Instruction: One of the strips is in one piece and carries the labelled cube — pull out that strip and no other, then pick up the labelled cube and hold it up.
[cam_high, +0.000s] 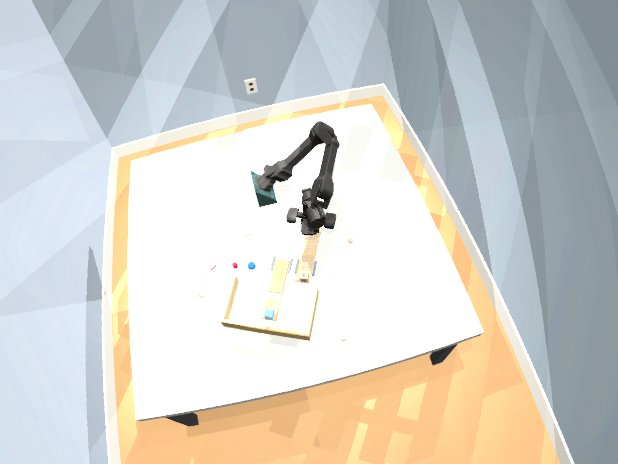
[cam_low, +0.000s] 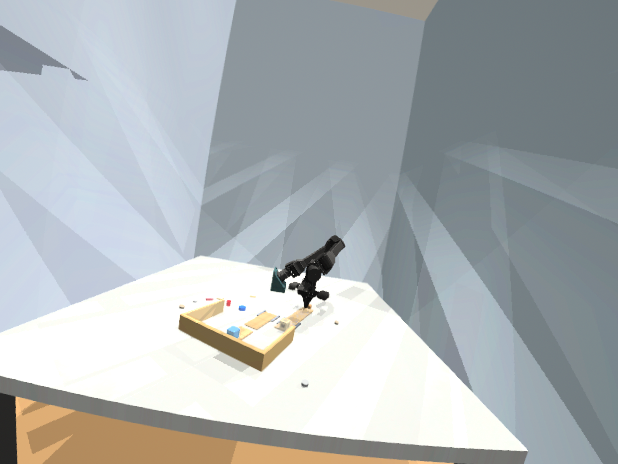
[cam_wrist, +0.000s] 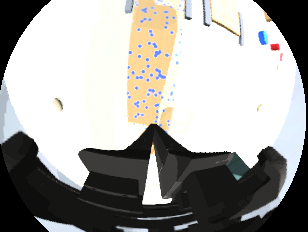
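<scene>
Jaws pressed together, empty, tips down on the near end of the blue-speckled tan strip (cam_wrist: 152, 55). Small pale labelled cube (cam_high: 303, 274) rides its far end, beyond them, at the wooden tray's (cam_high: 267, 330) mouth. Pulling looks underway; lifting remains.
</scene>
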